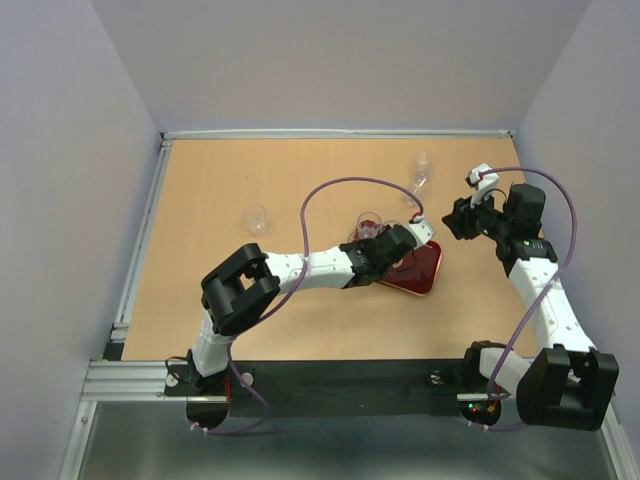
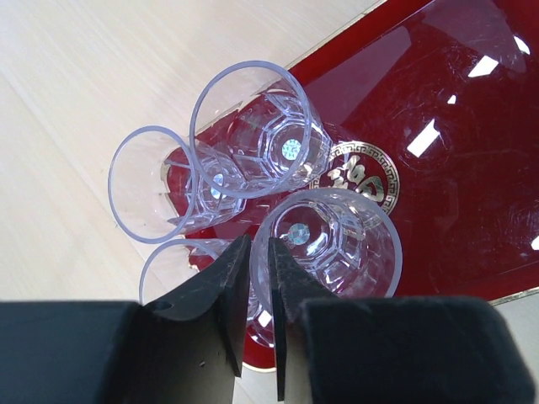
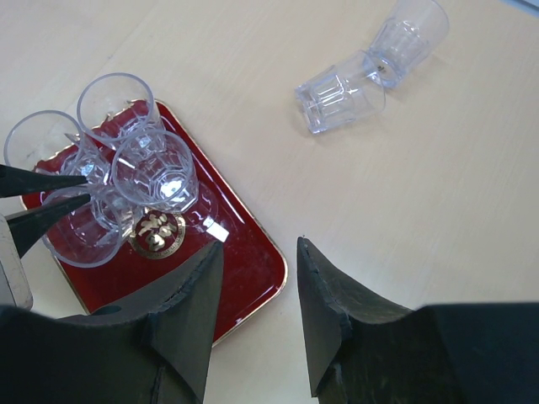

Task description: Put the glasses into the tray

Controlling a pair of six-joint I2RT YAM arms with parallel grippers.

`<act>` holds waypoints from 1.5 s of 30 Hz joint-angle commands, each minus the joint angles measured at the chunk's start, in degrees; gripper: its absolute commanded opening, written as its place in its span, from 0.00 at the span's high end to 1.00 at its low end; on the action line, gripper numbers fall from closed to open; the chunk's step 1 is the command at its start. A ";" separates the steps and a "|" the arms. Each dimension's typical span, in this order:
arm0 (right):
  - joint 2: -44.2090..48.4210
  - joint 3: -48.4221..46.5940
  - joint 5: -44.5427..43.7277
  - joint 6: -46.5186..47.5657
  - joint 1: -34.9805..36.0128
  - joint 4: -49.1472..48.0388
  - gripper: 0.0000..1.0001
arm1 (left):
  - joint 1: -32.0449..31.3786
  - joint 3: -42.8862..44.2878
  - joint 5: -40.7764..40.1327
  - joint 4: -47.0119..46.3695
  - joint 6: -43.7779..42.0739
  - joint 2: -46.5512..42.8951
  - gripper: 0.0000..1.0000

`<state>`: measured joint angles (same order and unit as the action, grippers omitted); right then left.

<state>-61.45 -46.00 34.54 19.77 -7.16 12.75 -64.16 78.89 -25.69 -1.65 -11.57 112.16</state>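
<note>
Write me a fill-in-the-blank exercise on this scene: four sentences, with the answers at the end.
1. The red tray holds ____ upright glasses.
2. In the right wrist view, the two glasses off the tray lie on their ____.
3. The right hand is ____ and holds nothing.
4. The round emblem at the tray's centre is ____ in colour.
Missing words: four; sides; open; gold.

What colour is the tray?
The tray is dark red, gold-edged; best in the left wrist view.

Four glasses (image 3: 156, 172) on tray (image 3: 248, 269); two behind; one left.
</note>
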 commanded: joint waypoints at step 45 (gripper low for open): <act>1.51 1.17 1.93 0.44 -0.93 -2.29 0.54 | 15.09 -21.73 5.03 -12.93 23.13 -38.14 0.30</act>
<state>-61.45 -46.00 35.05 19.75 -7.53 12.75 -55.16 62.89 -24.16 -9.08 0.58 80.64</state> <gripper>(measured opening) 0.461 0.626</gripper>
